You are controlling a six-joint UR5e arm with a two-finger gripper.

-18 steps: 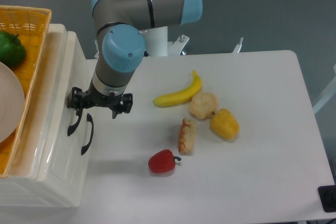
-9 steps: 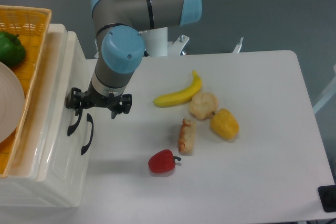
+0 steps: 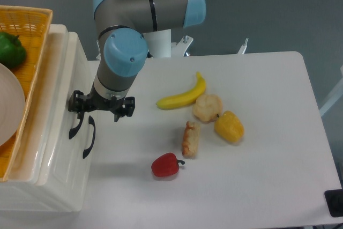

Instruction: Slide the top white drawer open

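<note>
While the arm reaches down from 12 o'clock, the gripper sits at the front of the white drawer unit at 9 o'clock of the table. Its black fingers are spread, one at the upper black handle, the other out over the tabletop; whether the handle is touched, cannot tell. Top white drawer: glossy cream, at the left edge of view, under the orange wicker basket. Second black handle just at 4 o'clock of the first. Basket holds a green pepper and a white plate. Table centre: banana, pale bun-like piece, yellow pepper, hot-dog-like roll, red pepper at 6 o'clock of the group.
</note>
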